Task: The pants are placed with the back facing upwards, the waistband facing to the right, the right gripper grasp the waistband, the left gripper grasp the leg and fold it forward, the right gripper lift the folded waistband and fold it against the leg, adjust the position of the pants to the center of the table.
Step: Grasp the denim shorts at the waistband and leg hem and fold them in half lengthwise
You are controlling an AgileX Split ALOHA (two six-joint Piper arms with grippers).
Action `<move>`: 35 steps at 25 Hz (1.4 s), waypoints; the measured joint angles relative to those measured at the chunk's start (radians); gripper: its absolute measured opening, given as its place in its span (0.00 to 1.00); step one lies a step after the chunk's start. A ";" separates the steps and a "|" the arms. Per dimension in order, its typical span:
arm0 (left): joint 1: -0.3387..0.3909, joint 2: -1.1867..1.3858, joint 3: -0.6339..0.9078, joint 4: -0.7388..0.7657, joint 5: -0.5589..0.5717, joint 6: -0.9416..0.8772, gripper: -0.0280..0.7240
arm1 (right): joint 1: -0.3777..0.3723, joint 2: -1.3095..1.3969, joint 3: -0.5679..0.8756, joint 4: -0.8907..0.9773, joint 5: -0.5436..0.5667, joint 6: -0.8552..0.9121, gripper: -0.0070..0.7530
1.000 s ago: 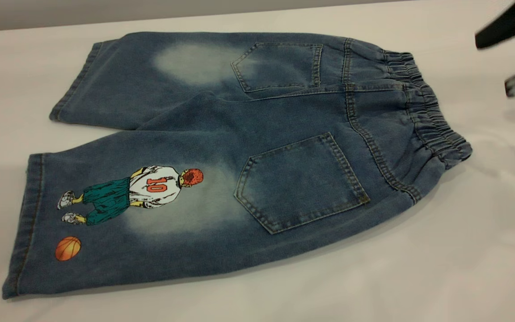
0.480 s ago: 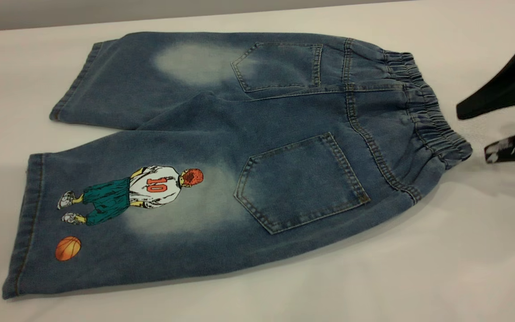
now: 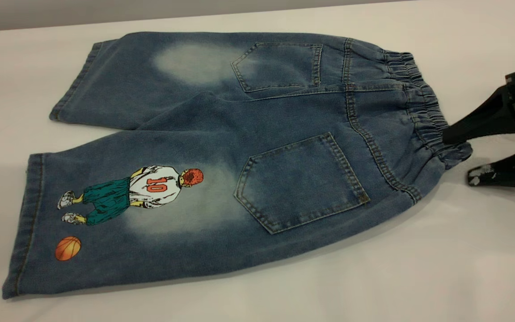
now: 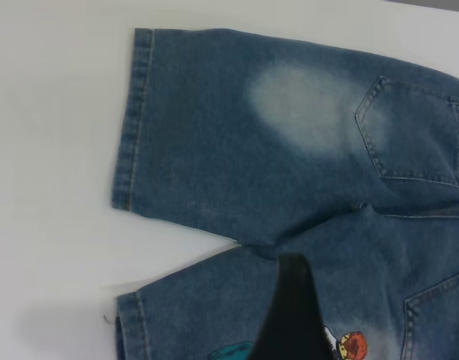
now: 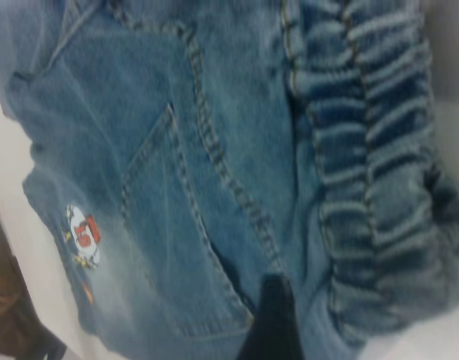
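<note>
right gripper (image 3: pixel 456 156) has dropped in from above the table (image 3: pixel 463 268), fingers spread around the waistband (image 3: pixel 423 112) corner of the denim shorts (image 3: pixel 239 156). closing comes next. left gripper's (image 4: pixel 293 315) state is unclear.

pants (image 3: pixel 221 134): faded denim cloth, tan stitching | table (image 3: pixel 418 277): smooth matt white | right end effector (image 3: pixel 458 154): matt blk
</note>
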 joint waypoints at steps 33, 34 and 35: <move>-0.023 0.072 0.008 -0.021 0.094 0.048 0.71 | 0.001 0.075 -0.020 0.084 0.004 -0.077 0.05; -0.032 0.094 0.018 -0.021 0.094 0.048 0.71 | 0.001 0.075 -0.020 0.083 0.004 -0.079 0.05; -0.040 0.118 0.030 -0.021 0.094 0.048 0.71 | 0.001 0.075 -0.020 0.077 0.005 -0.080 0.05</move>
